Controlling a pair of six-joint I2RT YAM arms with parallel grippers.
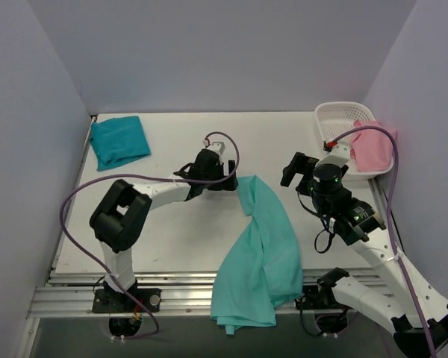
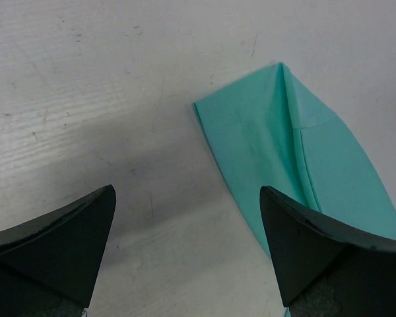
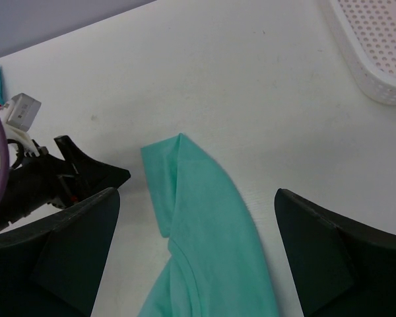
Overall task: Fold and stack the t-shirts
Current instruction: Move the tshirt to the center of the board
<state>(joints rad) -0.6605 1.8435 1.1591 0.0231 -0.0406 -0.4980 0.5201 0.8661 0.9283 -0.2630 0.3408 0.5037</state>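
Note:
A light mint t-shirt (image 1: 263, 253) lies bunched in a long strip from the table's middle down over the near edge. Its top end shows in the left wrist view (image 2: 277, 145) and the right wrist view (image 3: 204, 224). A darker teal folded t-shirt (image 1: 119, 140) sits at the far left corner. My left gripper (image 1: 228, 179) is open and empty, just left of the mint shirt's top end. My right gripper (image 1: 293, 170) is open and empty, to the right of that end, above the table.
A white perforated basket (image 1: 343, 119) stands at the far right with a pink cloth (image 1: 372, 149) hanging from it; its corner shows in the right wrist view (image 3: 376, 59). Grey walls close in the table on three sides. A purple cable loops over the left arm.

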